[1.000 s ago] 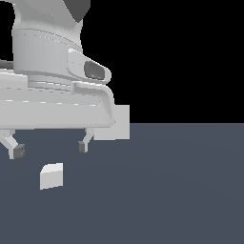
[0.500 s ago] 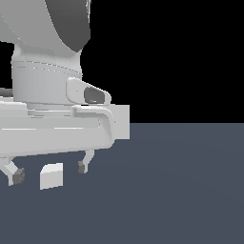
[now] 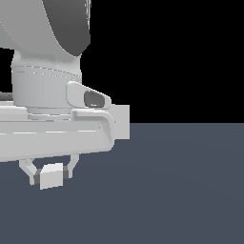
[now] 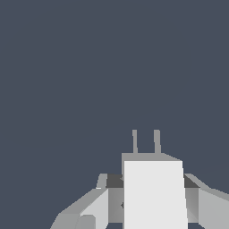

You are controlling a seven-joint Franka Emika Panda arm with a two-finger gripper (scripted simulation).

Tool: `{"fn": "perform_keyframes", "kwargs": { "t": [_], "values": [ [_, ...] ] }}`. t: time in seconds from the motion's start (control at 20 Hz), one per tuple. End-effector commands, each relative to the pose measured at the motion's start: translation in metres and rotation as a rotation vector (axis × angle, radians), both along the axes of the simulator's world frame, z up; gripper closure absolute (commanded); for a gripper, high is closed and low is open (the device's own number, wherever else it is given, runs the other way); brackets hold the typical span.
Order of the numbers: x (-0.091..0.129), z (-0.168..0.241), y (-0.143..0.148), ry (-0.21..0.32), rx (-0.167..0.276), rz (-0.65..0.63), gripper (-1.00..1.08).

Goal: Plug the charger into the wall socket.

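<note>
In the exterior view, the fingers point(image 3: 51, 172) sit closed on either side of the charger point(image 3: 51, 176), low at that view's left over the worktop point(image 3: 181, 190). The wall socket point(image 3: 122, 122) shows behind the arm. In the wrist view, the charger point(image 4: 154, 194) sits gripped between both fingers point(image 4: 89, 210), with two prongs point(image 4: 146, 141) pointing away.

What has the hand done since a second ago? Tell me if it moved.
Yes. Against the floor's horizon in the exterior view, the hand has come down, and its fingers have closed on the charger.

Flat, bare slate-blue floor point(image 3: 181, 190) meeting solid black backdrop point(image 3: 181, 57) at a straight horizon; even, soft light; faint shading only.
</note>
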State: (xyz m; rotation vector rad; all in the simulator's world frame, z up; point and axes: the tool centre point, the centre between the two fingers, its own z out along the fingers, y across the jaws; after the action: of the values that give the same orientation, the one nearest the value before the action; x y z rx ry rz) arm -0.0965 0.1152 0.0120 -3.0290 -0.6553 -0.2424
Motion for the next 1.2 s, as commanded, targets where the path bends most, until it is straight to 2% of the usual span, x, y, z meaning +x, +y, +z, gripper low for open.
{"fn": "perform_keyframes", "kwargs": {
  "t": [0.0, 0.5, 1.15],
  "values": [
    [0.0, 0.0, 0.0, 0.0, 0.0, 0.0, 1.08],
    [0.009, 0.01, -0.013, 0.0, 0.0, -0.016, 1.08],
    [0.059, 0.072, -0.087, 0.0, 0.002, -0.11, 1.08]
  ]
}}
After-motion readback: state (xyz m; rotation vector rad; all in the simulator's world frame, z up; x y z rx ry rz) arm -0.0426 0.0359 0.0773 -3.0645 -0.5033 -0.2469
